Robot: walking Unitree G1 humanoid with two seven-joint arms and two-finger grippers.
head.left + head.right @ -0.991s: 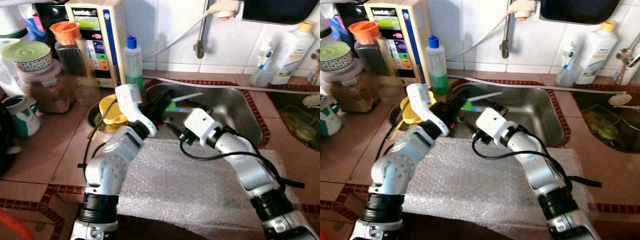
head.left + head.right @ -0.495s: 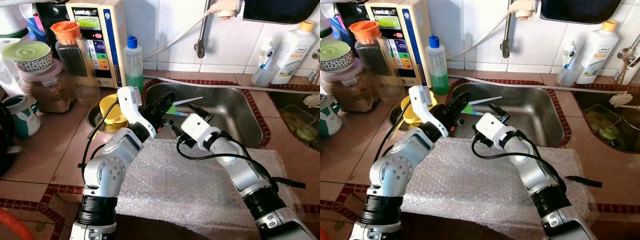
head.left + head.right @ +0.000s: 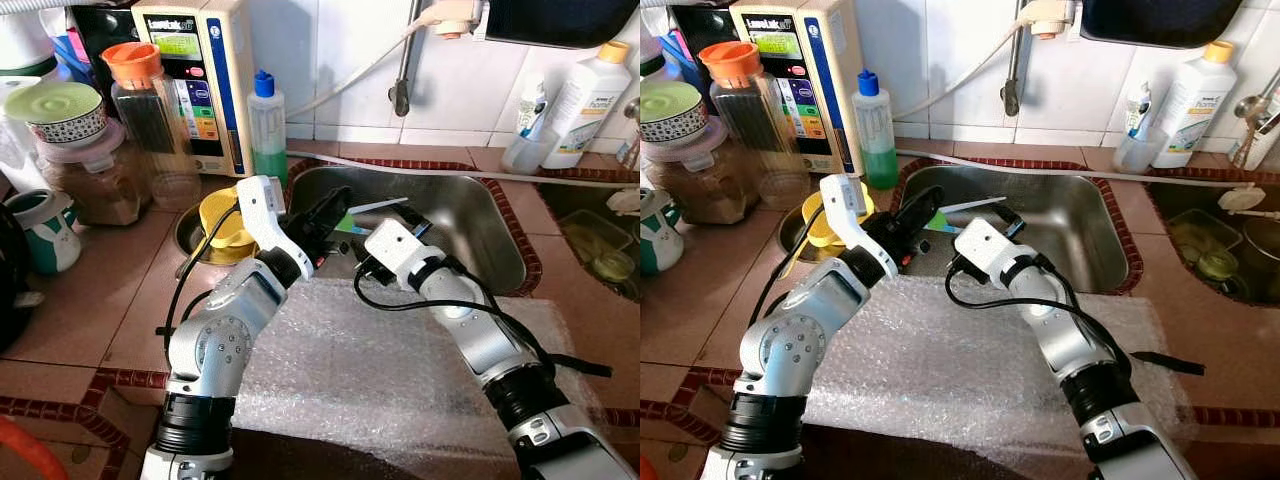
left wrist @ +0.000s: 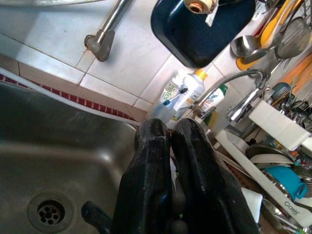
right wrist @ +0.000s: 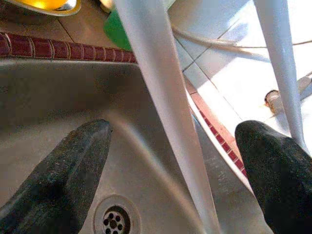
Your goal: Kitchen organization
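Handover over the sink: a long pale utensil about to pass between the two grippers

The left gripper (image 3: 335, 205) has its fingers pressed together on what looks like a green-and-white utensil (image 3: 372, 206), holding it above the steel sink (image 3: 1080, 215); the right gripper (image 3: 412, 222) stands wide open just beside it, and in its wrist view the pale shaft (image 5: 161, 92) runs between its spread fingers (image 5: 63, 165) without touching either; the long axis lies roughly level, pointing from the left gripper toward the robot's right and slightly away; the step looks like a hand-to-hand transfer; next, I judge, the right fingers must close squarely on the shaft before the left lets go.
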